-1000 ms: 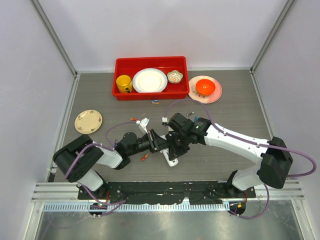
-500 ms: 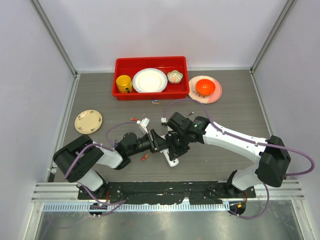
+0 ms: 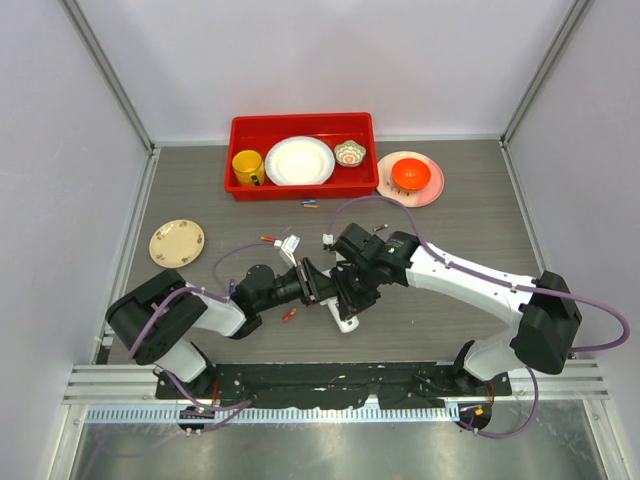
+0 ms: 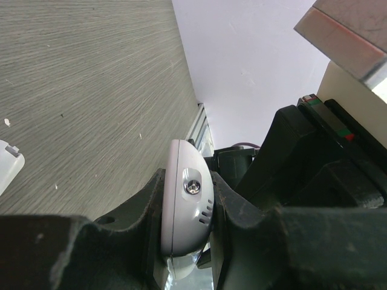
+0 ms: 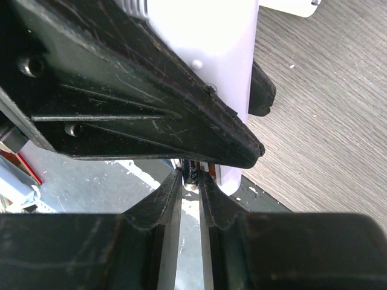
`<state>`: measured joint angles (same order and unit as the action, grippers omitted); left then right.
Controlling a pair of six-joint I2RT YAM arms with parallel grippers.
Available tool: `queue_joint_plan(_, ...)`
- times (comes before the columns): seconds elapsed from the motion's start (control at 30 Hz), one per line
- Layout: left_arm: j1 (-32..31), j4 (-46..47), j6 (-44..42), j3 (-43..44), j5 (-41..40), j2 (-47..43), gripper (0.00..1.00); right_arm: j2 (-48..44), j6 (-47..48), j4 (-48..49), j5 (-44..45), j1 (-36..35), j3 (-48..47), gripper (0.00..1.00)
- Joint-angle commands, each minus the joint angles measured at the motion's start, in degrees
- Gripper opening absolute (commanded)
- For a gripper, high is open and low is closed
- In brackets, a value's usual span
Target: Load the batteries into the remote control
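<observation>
The remote control (image 4: 184, 208) is clamped edge-on between the two fingers of the left end effector (image 4: 187, 187), lifted off the bench (image 3: 200, 200), with its rounded end poking out past the fingertips.

The right end effector (image 5: 190, 181) is pressed right up against it from the opposite side. Its jaws stand narrow, and the end of a small dark battery (image 5: 192, 171) shows in the slit between them, just below the remote's white body. I cannot tell whether the pads are pinching that battery or have let go of it.

The step in hand looks like seating one battery in the slot, which is hidden behind the left end effector's black finger. If the cell is bedded, the next move calls for the right end effector to part its jaws a little and draw straight back without dragging the cell out, while the left keeps the remote steady.

Further out, loose batteries (image 3: 270, 240) lie on the bench beyond the left end effector, ready for the next pick. A flat white piece (image 4: 8, 163) lies off to the side of the left end effector.
</observation>
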<state>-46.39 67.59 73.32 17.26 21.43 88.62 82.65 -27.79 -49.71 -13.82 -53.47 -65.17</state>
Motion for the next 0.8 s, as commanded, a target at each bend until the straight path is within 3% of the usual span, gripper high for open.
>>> queue_joint_plan(0.0,-1.60,21.00,3.32,2.52,4.85,-2.05,0.00,0.49,0.02,2.96,5.91,0.65,-2.07,0.23)
queue_joint_plan(0.77,-1.60,21.00,2.71,2.26,4.67,-0.99,0.00,-0.21,-0.33,1.99,5.65,0.65,-3.30,0.32)
